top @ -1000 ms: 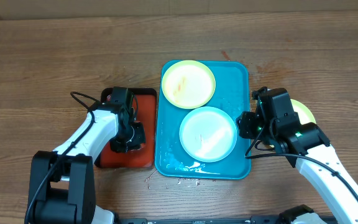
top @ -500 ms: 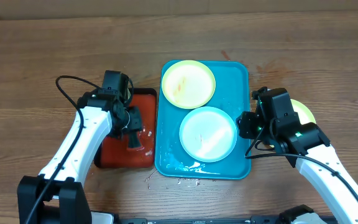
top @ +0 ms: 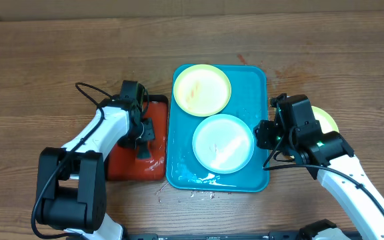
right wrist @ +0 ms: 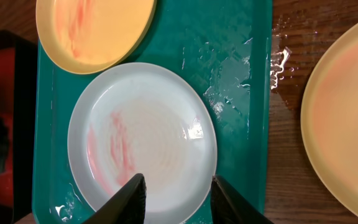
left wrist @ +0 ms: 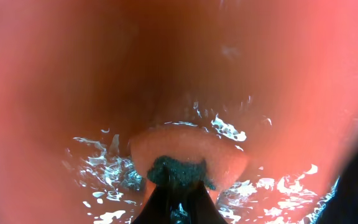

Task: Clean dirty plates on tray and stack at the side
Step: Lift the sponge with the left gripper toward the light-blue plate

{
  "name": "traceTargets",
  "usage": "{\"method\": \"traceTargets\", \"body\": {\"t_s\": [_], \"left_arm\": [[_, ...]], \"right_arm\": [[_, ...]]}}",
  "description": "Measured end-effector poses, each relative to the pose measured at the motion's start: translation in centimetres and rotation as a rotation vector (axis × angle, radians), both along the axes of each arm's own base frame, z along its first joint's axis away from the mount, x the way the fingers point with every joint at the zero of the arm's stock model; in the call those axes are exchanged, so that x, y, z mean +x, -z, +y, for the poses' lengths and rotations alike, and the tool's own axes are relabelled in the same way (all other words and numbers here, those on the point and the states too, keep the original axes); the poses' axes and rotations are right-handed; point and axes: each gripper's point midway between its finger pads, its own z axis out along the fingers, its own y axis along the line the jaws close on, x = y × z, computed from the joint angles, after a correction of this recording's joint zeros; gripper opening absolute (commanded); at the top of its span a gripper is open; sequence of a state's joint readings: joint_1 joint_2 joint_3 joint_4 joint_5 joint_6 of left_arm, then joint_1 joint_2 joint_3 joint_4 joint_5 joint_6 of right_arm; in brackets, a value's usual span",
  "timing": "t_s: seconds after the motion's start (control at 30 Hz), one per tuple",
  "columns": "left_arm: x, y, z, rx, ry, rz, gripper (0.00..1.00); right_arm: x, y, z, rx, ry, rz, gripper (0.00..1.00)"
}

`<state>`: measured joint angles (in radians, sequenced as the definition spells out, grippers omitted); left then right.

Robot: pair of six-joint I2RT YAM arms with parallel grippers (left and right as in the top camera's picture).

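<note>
My left fingers (left wrist: 174,196) are down in the small red plastic tray with a black rim (top: 122,167), whose floor glistens with water. I judge I am there to wet the orange sponge with a dark green scouring patch (left wrist: 191,155) before any scrubbing. These fingers are pinched almost together on the sponge at its green patch and press it against the wet red floor.

Just beside it on the wooden table (top: 59,60) lies the large turquoise rectangular plastic tray (top: 257,80). It carries two of the round shallow plastic plates, a pale yellow-green plate (top: 201,90) at the far end and a light blue-white plate (right wrist: 142,143) nearer me. Both show orange-red smears, so neither looks cleaned yet.

My right fingers (top: 260,135) hover over the blue-white plate's near edge, partly open and gripping nothing, probably placed to steady or lift it. Right of the tray, the third plate (right wrist: 347,124), also pale yellow-green, rests on the table, likely where the stack will go.
</note>
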<state>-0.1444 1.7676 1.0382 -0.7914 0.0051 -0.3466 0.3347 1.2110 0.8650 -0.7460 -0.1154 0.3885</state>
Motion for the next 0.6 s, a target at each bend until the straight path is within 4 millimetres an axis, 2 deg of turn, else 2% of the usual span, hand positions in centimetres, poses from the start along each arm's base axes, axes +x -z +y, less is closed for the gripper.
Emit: {"method": "traceTargets", "body": {"t_s": [0.03, 0.1, 0.2, 0.3, 0.4, 0.5, 0.6], "left_arm": [[-0.2, -0.3, 0.0, 0.000, 0.001, 0.016, 0.04], [-0.5, -1.1, 0.0, 0.000, 0.006, 0.040, 0.27], [-0.2, -3.4, -0.1, -0.005, 0.009, 0.031, 0.46], [0.5, -6.3, -0.3, -0.016, 0.010, -0.021, 0.50], [0.4, -7.6, -0.3, -0.019, 0.010, -0.045, 0.51], [-0.1, -6.6, -0.2, -0.017, 0.010, -0.031, 0.50], [-1.1, -4.3, -0.1, -0.015, 0.010, -0.018, 0.44]], "right_arm": [[0.0, 0.0, 0.0, 0.000, 0.000, 0.002, 0.36], [-0.1, 0.1, 0.0, -0.001, 0.000, 0.004, 0.36], [-0.1, 0.1, -0.1, -0.002, 0.001, 0.007, 0.36], [-0.2, 0.1, -0.1, -0.003, 0.000, 0.008, 0.35], [-0.2, 0.1, -0.1, -0.003, 0.000, 0.008, 0.36], [-0.2, 0.1, -0.1, -0.003, 0.000, 0.010, 0.36], [-0.2, 0.1, -0.1, -0.003, 0.000, 0.010, 0.36]]}}
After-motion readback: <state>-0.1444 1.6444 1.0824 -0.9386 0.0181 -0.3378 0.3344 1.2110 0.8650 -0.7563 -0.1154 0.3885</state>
